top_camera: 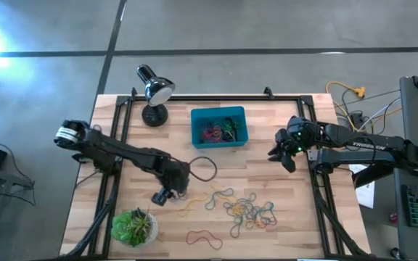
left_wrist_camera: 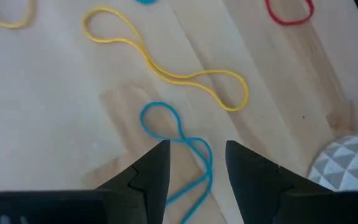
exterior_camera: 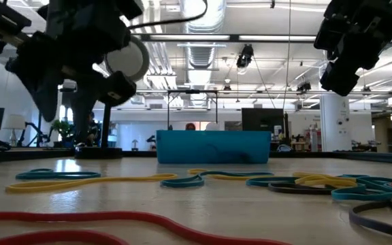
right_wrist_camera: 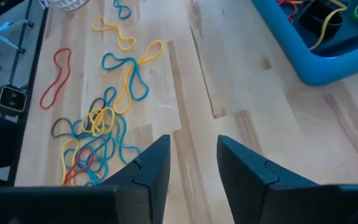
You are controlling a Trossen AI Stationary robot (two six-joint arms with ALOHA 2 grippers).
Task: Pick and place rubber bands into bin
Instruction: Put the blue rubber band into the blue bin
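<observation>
Several rubber bands (top_camera: 247, 210) lie loose on the wooden table in yellow, blue, red and dark tones; a red one (top_camera: 204, 238) lies apart near the front edge. The teal-blue bin (top_camera: 218, 127) sits at the far middle with bands inside. My left gripper (left_wrist_camera: 196, 146) hangs open above the table, left of the pile (top_camera: 171, 190). A blue band (left_wrist_camera: 188, 152) lies flat between its fingers, untouched, and a yellow band (left_wrist_camera: 166, 68) lies beyond it. My right gripper (right_wrist_camera: 193, 140) is open and raised over bare wood right of the bin (top_camera: 281, 154).
A black desk lamp (top_camera: 154, 90) stands left of the bin at the far edge. A small potted plant (top_camera: 134, 226) sits at the near left, close to my left gripper; its patterned pot (left_wrist_camera: 353, 162) shows in the left wrist view. Cables lie off the table's right.
</observation>
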